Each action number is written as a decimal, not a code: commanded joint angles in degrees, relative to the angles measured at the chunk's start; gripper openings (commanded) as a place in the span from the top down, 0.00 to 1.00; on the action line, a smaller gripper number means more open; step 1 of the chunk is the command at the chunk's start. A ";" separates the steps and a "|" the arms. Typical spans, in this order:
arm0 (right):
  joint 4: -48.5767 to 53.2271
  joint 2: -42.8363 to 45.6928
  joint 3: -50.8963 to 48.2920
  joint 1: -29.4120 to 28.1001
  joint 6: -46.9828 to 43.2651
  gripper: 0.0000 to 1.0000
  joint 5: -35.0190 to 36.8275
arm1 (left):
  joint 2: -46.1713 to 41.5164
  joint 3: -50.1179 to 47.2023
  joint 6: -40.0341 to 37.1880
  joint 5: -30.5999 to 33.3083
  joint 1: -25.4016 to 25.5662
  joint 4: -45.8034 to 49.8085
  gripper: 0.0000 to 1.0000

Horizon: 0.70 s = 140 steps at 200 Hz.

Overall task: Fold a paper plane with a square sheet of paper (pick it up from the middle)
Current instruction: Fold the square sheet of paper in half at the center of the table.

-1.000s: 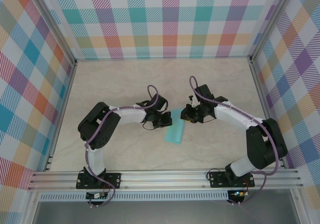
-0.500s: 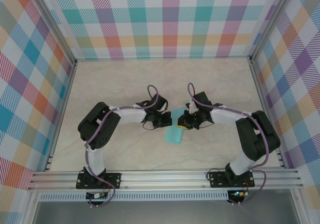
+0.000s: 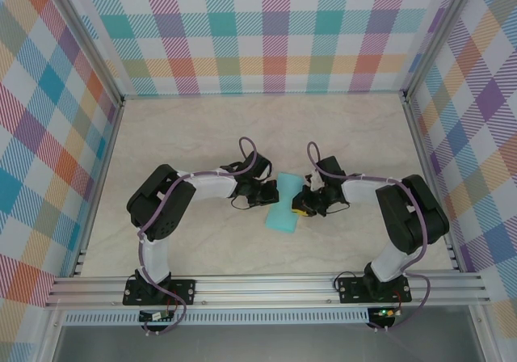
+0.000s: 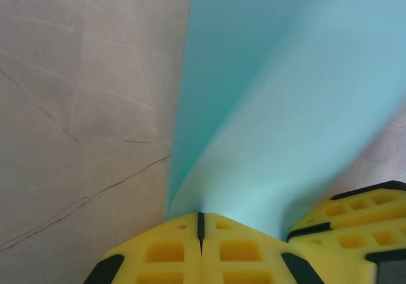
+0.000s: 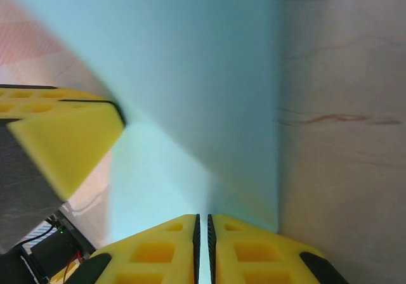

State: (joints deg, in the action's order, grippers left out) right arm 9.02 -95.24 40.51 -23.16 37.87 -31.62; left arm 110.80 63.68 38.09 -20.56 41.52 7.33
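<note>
1. From above, the square sheet of paper [image 3: 283, 210] sits mid-table, between my left gripper [image 3: 269, 194] and right gripper [image 3: 300, 206].
2. Left wrist: the fingers [image 4: 177, 246] pinch the sheet's raised edge, with the other claw just beside.
3. Right wrist: these fingers are slightly open. I'd move both together, since crowding risks a tear.

My right pincer [image 3: 300, 208] is sliding nearer my bases and leftward, closing in on the square sheet of paper [image 3: 281, 220], my right elbow is folding back outward, the sheet's far end is now reaching farther toward the back wall.
</note>
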 commanded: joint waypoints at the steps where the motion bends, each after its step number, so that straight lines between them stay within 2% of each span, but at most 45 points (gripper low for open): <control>1: -2.18 -1.40 -2.46 0.54 -2.05 0.86 -1.16 | 3.80 -1.12 -1.05 2.54 0.93 4.50 1.00; 48: -4.32 -1.93 -5.39 1.24 -3.05 0.85 -0.70 | 4.03 -1.36 -0.87 2.63 0.93 4.46 1.00; 111: -4.29 8.76 -5.46 1.48 -0.98 0.81 -6.95 | 3.97 -1.44 -0.83 2.81 0.92 4.44 1.00; 140: -6.11 9.61 -7.00 1.36 -0.19 0.78 -9.42 | 3.98 -1.42 -0.84 2.82 0.97 4.36 1.00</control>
State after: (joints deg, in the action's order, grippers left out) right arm 4.12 -86.39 35.20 -21.74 37.08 -37.28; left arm 110.85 63.70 38.09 -20.56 41.52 7.33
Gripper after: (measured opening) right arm 0.208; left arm 0.045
